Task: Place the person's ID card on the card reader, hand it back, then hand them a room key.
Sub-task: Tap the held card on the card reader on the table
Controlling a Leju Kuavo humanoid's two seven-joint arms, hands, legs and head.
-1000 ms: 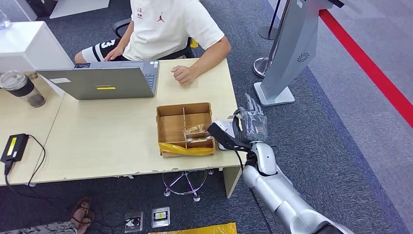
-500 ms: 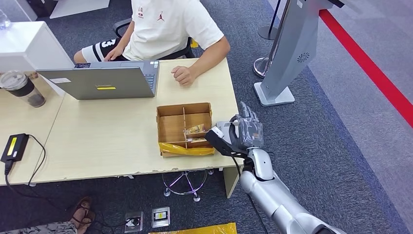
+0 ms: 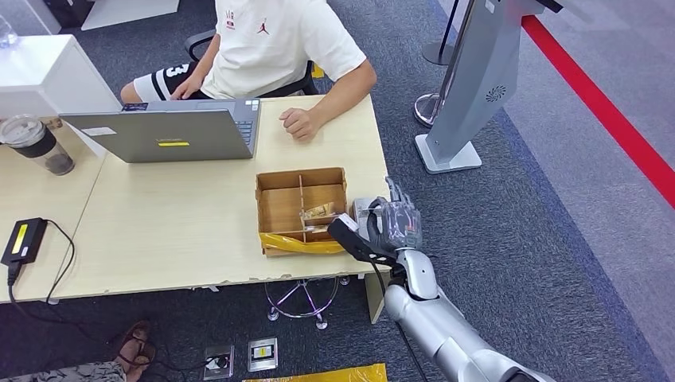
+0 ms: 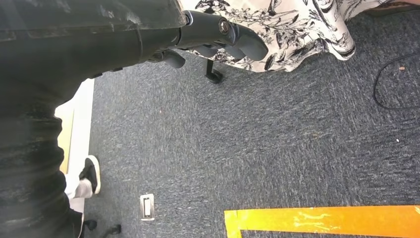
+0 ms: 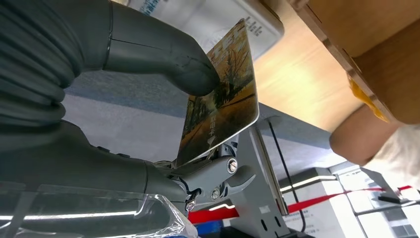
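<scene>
Leftward and lower than a second ago, my right hand (image 3: 396,225) now hangs over the tabletop's (image 3: 183,223) right edge, just above the white flat card reader (image 3: 364,208). Its thumb and fingers pinch a stiff, glossy plastic card printed with an autumn scene (image 5: 223,94) by one edge. Thin, light and probably slippery, it wants a firm edge pinch. My left hand (image 4: 218,37) hangs with fingers curled on nothing.
</scene>
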